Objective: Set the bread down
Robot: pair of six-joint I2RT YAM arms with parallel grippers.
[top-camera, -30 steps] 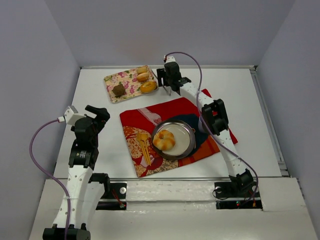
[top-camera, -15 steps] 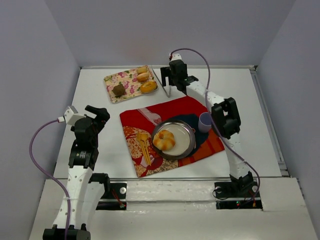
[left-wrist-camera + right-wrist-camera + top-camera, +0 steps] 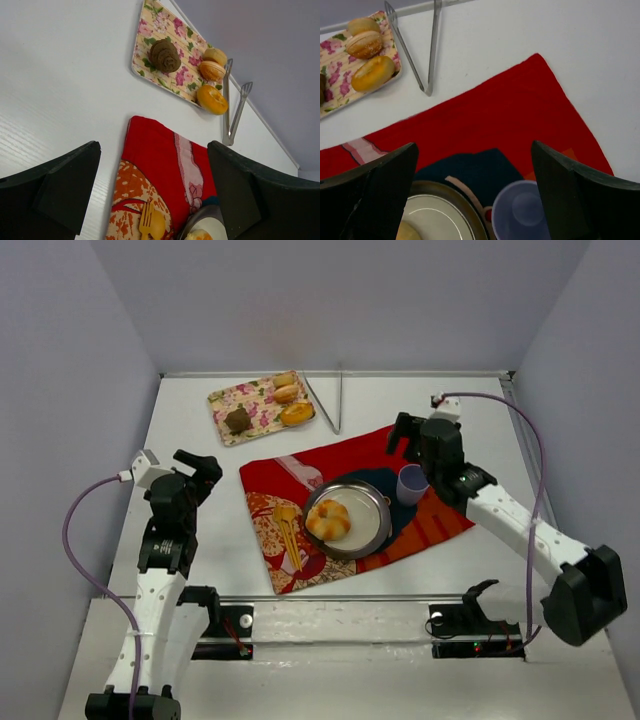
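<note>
The bread [image 3: 328,521], a lumpy golden roll with pale patches, lies on the left side of the metal plate [image 3: 372,523] on the red cloth [image 3: 285,472]. A sliver of it shows at the bottom of the right wrist view [image 3: 406,233] and the left wrist view [image 3: 199,235]. My right gripper [image 3: 402,435] is open and empty above the cloth's far right corner, behind the plate [image 3: 442,215]. My left gripper [image 3: 198,467] is open and empty over the bare table left of the cloth. Nothing is between the jaws in either wrist view.
A floral tray [image 3: 226,399] at the back left holds three small orange rolls [image 3: 296,414] and a dark brown piece [image 3: 238,420]. Metal tongs [image 3: 335,400] lie on the table beside it. A lilac cup [image 3: 411,483] stands right of the plate. A yellow fork and spoon [image 3: 288,532] lie on the cloth.
My right arm has swung from the tongs at the back, rightward and nearer. The tongs now lie alone on the table. The left arm and the bread have not moved.
</note>
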